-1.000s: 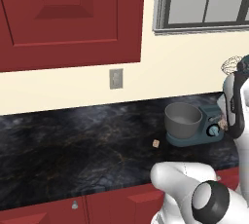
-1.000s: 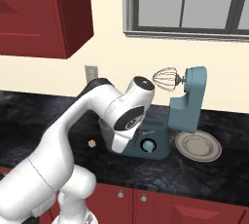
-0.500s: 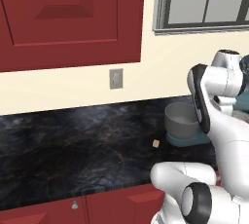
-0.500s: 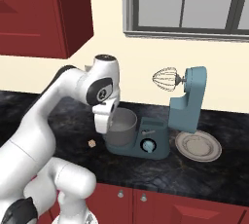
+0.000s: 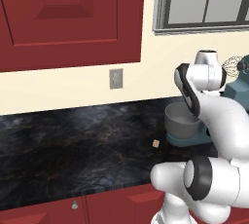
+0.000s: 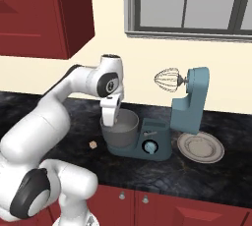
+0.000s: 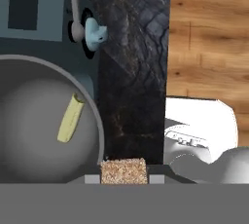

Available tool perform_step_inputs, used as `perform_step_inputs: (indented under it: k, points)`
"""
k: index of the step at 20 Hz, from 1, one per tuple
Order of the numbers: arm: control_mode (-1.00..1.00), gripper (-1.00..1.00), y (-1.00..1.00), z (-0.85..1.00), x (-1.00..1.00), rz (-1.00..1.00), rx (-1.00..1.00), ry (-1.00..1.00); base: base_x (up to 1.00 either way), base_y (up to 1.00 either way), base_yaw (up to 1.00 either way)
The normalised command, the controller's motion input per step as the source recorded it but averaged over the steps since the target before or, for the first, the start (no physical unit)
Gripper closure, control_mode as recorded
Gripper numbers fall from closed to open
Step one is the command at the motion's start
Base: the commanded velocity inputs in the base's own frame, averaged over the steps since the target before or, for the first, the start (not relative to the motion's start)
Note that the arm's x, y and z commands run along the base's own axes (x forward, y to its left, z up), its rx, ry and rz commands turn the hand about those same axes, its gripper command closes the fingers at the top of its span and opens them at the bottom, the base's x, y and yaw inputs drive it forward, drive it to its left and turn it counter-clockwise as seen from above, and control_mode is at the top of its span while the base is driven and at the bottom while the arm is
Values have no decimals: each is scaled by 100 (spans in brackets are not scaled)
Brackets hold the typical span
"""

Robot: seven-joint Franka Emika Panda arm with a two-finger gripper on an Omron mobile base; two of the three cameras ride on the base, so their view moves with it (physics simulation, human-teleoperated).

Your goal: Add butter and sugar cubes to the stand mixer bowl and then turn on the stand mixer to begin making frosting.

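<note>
My gripper (image 7: 124, 179) is shut on a tan sugar cube (image 7: 124, 169), held above the near rim of the grey stand mixer bowl (image 7: 29, 121). The pale yellow butter (image 7: 70, 118) lies inside that bowl. In the right base view the gripper (image 6: 109, 120) hangs over the left side of the bowl (image 6: 123, 132), which sits on the slate-teal stand mixer (image 6: 189, 107) with its head tilted up. The blue dial (image 6: 149, 147) faces the front. A second sugar cube (image 6: 92, 144) rests on the black counter left of the bowl, also seen as the sugar cube (image 5: 155, 143).
A flat grey plate (image 6: 200, 147) lies on the counter right of the mixer base. Red wall cabinets (image 5: 68, 18) hang above, a window (image 6: 192, 4) sits behind the mixer, and an outlet (image 5: 115, 78) is on the wall. The counter's front edge drops to wood floor (image 7: 209, 33).
The arm has swung from in front of the mixer base up and left, bringing the gripper with its cube over the bowl's left rim.
</note>
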Motion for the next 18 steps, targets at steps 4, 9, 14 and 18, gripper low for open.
perform_step_inputs:
  k: [4,9,14,18]
  points:
    - [-100,100,0,-32,38,0,0,1,0,0,0]
    - [-100,100,-1,-41,31,0,0,0,0,0,0]
    - [-100,100,-6,-36,38,0,0,1,0,0,0]
    - [-100,100,0,-32,38,0,0,6,0,0,0]
